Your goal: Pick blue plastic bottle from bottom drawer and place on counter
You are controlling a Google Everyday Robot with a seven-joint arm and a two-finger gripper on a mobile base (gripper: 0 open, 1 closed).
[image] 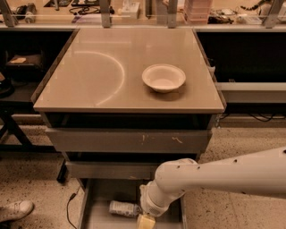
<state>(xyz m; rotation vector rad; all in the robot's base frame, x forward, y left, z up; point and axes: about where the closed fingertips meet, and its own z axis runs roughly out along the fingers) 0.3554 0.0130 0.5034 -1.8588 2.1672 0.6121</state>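
Note:
The blue plastic bottle (124,208) lies on its side on the floor of the pulled-out bottom drawer (100,197), its right end hidden behind my arm. My white arm comes in from the right and bends down into the drawer. My gripper (146,222) shows only as a yellowish tip at the frame's lower edge, just right of the bottle. The beige counter (98,76) above bears a faint arc mark.
A white round bowl (163,77) sits on the counter's right half. Two closed drawers with scratched grey fronts (129,140) sit above the open one. A cluttered workbench (134,11) runs behind. A shoe (13,210) and a black cable (69,205) lie on the floor at left.

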